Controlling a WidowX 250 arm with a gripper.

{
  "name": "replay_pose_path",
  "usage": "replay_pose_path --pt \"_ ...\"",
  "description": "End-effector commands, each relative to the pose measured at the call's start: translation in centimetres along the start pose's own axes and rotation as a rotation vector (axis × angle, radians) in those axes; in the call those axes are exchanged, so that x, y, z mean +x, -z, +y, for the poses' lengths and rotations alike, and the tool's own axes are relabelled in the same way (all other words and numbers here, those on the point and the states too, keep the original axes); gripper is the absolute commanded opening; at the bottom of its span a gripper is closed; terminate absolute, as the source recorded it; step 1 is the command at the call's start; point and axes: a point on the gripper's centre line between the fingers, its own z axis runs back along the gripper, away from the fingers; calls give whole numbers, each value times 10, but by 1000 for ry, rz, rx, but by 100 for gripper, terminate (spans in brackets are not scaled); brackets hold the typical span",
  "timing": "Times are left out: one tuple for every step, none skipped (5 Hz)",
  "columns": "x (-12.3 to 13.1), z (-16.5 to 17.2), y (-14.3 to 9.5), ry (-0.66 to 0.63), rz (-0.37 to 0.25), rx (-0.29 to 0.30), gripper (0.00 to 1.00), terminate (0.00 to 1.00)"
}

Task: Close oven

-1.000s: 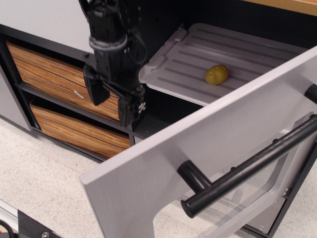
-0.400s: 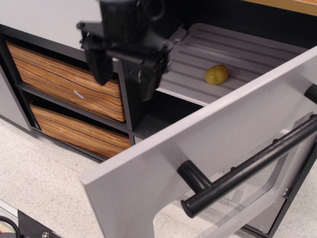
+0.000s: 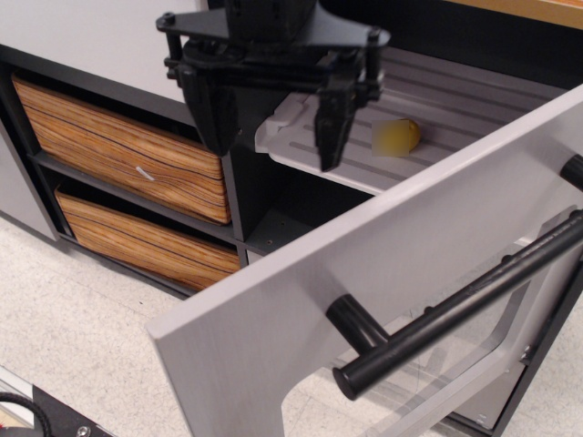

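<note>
The oven's silver-grey door (image 3: 301, 291) hangs open toward the camera, its long black bar handle (image 3: 465, 305) at the lower right and the clear window below it. Inside, the pale ribbed rack (image 3: 437, 109) carries a small yellow potato-like object (image 3: 398, 137). My black gripper (image 3: 273, 127) hangs open and empty, fingers pointing down, above the rack's left front corner and behind the door's top edge. One finger (image 3: 214, 114) is over the divider post, the other finger (image 3: 332, 127) over the rack.
Two wood-grain drawers (image 3: 118, 150) (image 3: 137, 238) sit stacked to the left of the oven cavity, split from it by a black post (image 3: 239, 196). A pale speckled floor (image 3: 64, 328) lies below. A grey cabinet front panel runs along the upper left.
The gripper has risen and swung right, from in front of the drawers to above the rack's left corner, turning so both fingers face the camera spread wide. The door has not moved.
</note>
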Motion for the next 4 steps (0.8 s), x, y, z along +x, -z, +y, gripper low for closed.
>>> replay_pose_path --pt "7 -24 -54 -142 -74 -60 100 0" --pt "3 -41 -55 -74 -38 -92 100 0" --pt "-7 -57 -47 94 -61 -101 100 0" --pt "-12 -65 -44 252 -131 -106 100 0"
